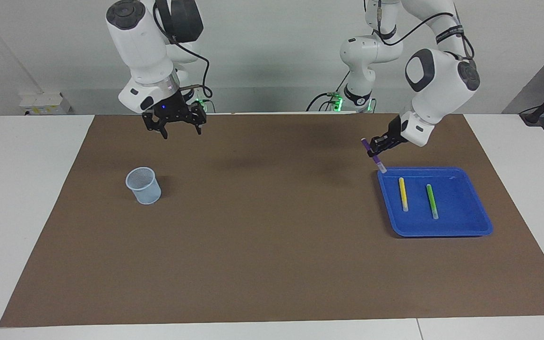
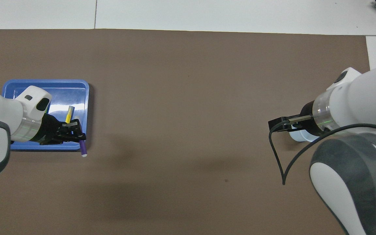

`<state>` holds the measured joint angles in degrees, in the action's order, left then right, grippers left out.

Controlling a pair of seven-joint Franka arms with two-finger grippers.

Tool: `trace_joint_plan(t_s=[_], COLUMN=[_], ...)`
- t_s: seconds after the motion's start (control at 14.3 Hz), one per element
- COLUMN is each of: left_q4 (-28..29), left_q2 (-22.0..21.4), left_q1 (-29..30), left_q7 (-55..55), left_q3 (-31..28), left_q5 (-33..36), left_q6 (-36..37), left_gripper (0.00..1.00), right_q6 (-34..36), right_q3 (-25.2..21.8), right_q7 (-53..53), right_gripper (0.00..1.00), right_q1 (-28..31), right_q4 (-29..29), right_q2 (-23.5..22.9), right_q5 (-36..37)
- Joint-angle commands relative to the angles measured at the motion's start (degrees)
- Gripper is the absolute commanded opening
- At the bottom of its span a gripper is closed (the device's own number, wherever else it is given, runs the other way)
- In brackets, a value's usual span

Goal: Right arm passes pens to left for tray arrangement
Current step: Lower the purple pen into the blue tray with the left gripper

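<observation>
My left gripper (image 1: 376, 146) (image 2: 78, 137) is shut on the purple pen (image 1: 373, 154) (image 2: 83, 148). It holds the pen tilted in the air over the corner of the blue tray (image 1: 461, 200) (image 2: 60, 93) that faces the robots and the table's middle. The yellow pen (image 1: 403, 193) (image 2: 69, 114) and the green pen (image 1: 432, 201) lie side by side in the tray. From overhead the left arm hides most of the green pen. My right gripper (image 1: 182, 131) (image 2: 277, 124) hangs open and holds nothing, in the air toward the right arm's end.
A small translucent pale-blue cup (image 1: 144, 185) (image 2: 297, 136) stands on the brown mat (image 1: 272, 245) toward the right arm's end; from overhead the right wrist partly covers it. White table borders the mat.
</observation>
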<state>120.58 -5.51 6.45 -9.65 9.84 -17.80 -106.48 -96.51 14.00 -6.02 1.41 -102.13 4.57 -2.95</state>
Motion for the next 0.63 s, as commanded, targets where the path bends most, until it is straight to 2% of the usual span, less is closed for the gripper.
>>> trace_joint_plan(t_s=[0.0,0.07,0.21,0.42,0.56], left_q4=[-2.1,-2.19,-2.28,-2.8,-2.8], left_q2=[-0.38,-0.29,-0.2,0.85,3.04], left_q1=[4.52,6.01,8.74,13.05,14.11], left_q7=[9.62,12.96,19.03,27.38,29.68], left_q3=[0.53,0.53,0.53,0.62,0.53], left_q5=[7.05,8.9,13.47,16.92,19.02], left_q6=[4.88,4.71,4.0,1.47,-1.17], left_gripper=[0.0,0.0,0.0,0.0,0.0], right_q6=[1.76,1.33,0.89,0.27,1.75], right_q3=[-2.3,-5.01,-6.26,-8.11,-9.07], right_q7=[5.03,5.4,4.79,4.7,4.79], right_gripper=[1.0,1.0,1.0,1.0,1.0], right_q1=[-2.45,-4.12,-4.49,-4.4,-4.14], right_q4=[5.52,5.01,1.86,2.46,5.86], right_q2=[-3.69,-3.95,-2.56,-2.82,-3.17], right_q5=[4.52,4.36,3.83,3.39,3.48])
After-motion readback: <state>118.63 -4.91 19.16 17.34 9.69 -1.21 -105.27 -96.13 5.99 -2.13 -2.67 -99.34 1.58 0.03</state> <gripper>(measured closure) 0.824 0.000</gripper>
